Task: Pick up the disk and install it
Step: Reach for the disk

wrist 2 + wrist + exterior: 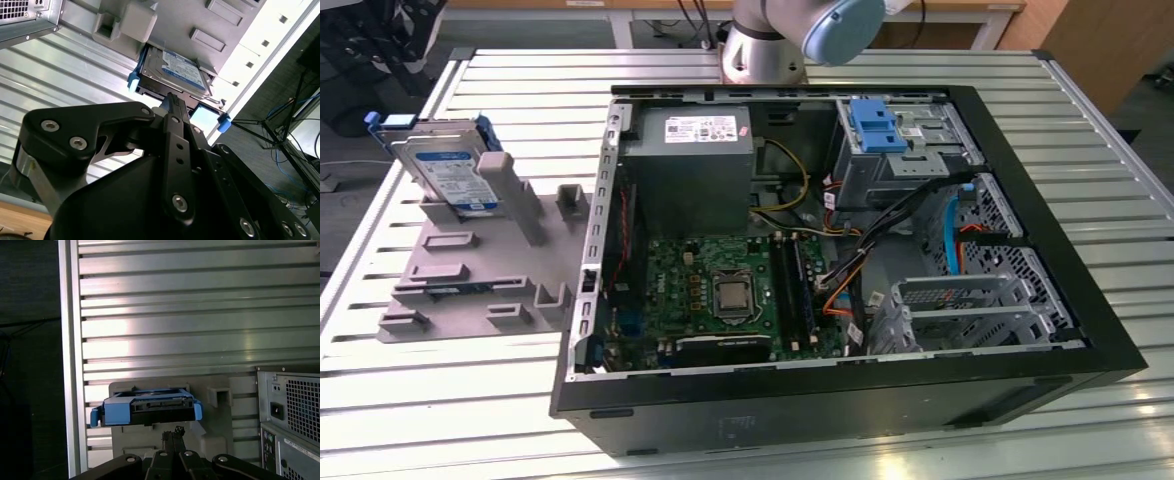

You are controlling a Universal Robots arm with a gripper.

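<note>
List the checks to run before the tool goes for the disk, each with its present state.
1. Seating: the disk rests in the grey holder. Ok.
2. Aim: the tool points at the disk's blue-framed edge in both wrist views. Ok.
3. Opening: the tool is shut, not ready to grasp. Not ok.
4. Grip: the tool is apart from the disk. Not ok.
5. Access: the computer case lies with its side open. Ok.
6. A free bay for the disk: cannot tell.

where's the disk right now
The disk stands propped in the grey holder at the exterior view's left, on the slatted table beside the open computer case.
</note>
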